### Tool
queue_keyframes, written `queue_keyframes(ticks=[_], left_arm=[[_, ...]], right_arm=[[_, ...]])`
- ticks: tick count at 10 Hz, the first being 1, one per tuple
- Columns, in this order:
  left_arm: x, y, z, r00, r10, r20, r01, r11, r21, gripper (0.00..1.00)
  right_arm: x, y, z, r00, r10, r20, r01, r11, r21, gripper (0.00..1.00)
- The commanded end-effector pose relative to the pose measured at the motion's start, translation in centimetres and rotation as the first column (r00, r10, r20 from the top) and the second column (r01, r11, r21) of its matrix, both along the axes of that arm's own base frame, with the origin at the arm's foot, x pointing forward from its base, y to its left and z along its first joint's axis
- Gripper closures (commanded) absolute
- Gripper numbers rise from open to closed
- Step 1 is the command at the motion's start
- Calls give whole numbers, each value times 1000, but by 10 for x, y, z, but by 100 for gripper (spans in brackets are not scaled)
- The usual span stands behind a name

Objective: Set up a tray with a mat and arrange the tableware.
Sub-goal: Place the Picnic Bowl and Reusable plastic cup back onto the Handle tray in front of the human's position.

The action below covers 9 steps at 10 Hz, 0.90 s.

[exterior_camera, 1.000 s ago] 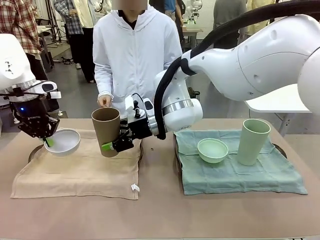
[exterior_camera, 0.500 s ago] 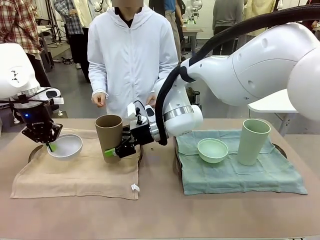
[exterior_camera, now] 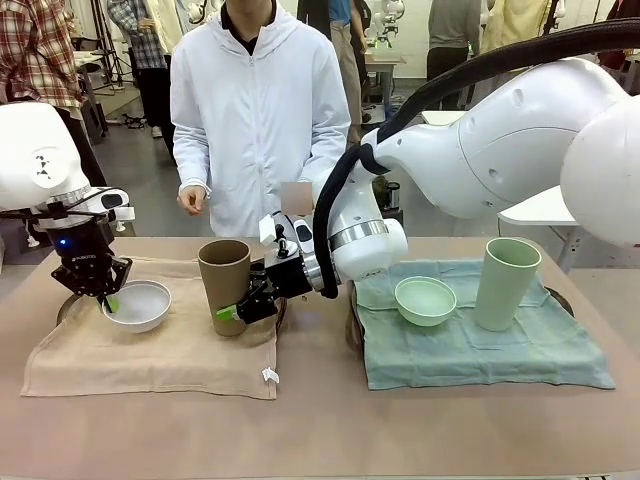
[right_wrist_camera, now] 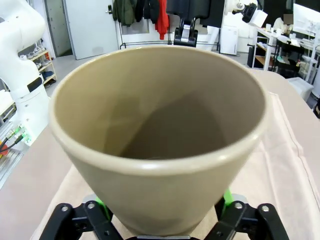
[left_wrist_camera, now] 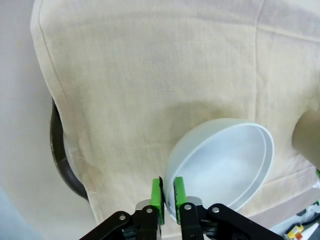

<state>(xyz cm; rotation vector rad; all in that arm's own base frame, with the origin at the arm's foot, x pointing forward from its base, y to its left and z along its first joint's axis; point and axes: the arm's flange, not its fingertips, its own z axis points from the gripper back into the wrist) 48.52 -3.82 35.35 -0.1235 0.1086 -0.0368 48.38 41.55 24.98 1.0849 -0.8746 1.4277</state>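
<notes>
A white bowl rests on the beige mat, which covers a dark tray. My left gripper is at the bowl's left rim. In the left wrist view my left gripper has its green pads pinched on the white bowl's rim. The brown tumbler stands upright on the mat's right side. My right gripper holds its lower wall. In the right wrist view the brown tumbler sits between my right gripper's pads.
A second tray at the right carries a green mat, a mint bowl and a pale green tumbler. A person in a white jacket stands at the far edge. The right arm's body spans the table's right side.
The bowl and the tumbler came down from the air onto the beige mat. Both grippers moved slightly right with them. The person stepped a little to the left.
</notes>
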Motion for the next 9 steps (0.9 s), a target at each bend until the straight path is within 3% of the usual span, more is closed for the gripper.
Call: queue_keyframes(ticks=[1,3,4,7,8,9], left_arm=[[0,-2,3,1000,11,0,-11,1000,-25,0],[-8,3,25,1000,10,20,-10,1000,30,0],[-16,8,45,999,3,38,-4,999,51,54],[-39,18,100,997,-50,59,47,998,48,26],[-49,19,119,994,-74,78,70,997,42,19],[-57,20,139,992,-89,94,85,995,44,19]], right_arm=[[0,2,6,999,-29,17,28,999,19,0],[-3,-2,31,997,-64,34,67,994,-88,0],[-5,-9,56,996,-81,46,87,983,-160,0],[-13,-34,113,991,-134,30,136,924,-357,0],[-17,-45,127,984,-179,-12,157,891,-426,0],[-20,-48,140,973,-227,-43,179,858,-481,0]])
